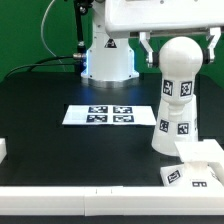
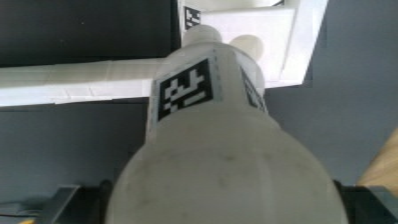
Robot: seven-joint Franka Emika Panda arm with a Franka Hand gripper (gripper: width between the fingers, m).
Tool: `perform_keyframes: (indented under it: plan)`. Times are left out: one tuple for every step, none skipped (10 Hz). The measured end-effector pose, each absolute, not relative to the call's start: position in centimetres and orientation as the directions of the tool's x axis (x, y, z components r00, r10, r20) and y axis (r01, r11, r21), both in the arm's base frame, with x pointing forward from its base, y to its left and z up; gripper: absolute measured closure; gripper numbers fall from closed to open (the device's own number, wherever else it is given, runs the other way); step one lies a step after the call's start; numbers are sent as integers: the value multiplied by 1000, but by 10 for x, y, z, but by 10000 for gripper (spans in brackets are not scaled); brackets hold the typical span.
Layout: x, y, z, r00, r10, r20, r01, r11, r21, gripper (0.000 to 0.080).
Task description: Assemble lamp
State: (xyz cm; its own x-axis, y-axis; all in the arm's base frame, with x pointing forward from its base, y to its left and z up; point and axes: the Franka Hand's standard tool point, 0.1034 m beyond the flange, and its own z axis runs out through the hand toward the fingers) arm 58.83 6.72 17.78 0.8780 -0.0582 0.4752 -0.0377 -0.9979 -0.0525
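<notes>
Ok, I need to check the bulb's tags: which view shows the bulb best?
The exterior view: the bulb shows side-on, round head up, a tag clear below it. The wrist view looks along its length, blurred and foreshortened, with one tag clear and a second nearly edge-on.

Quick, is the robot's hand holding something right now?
Gripper: its fingers sit either side of the bulb, at its round top; they grip it.

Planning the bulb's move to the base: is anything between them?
Nothing visible does. The bulb hangs in the gripper above the base, with no other part between. The gripper straddles its round top.
</notes>
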Motion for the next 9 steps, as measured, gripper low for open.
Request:
perform_keyframes:
  plan:
    - [596,66,177,873,-43,485,-26,-999,-42,223]
    - [610,68,176,862,-36,505,-21,-999,-35,223]
    - [618,72,175,846,-29,533,-13,-999,-32,223]
    - [619,75,171,839,-29,543,-13,-999,-33,223]
    - [619,74,171,841,-33,540,-17,-999,-34,223]
    - [619,74,170,841,-35,540,-19,-999,-35,223]
    - [617,75,168,844,-34,535,-18,-999,-35,223]
    - [615,77,163,851,-32,524,-16,-999,-35,223]
    - [614,80,158,855,-31,517,-14,-999,-36,223]
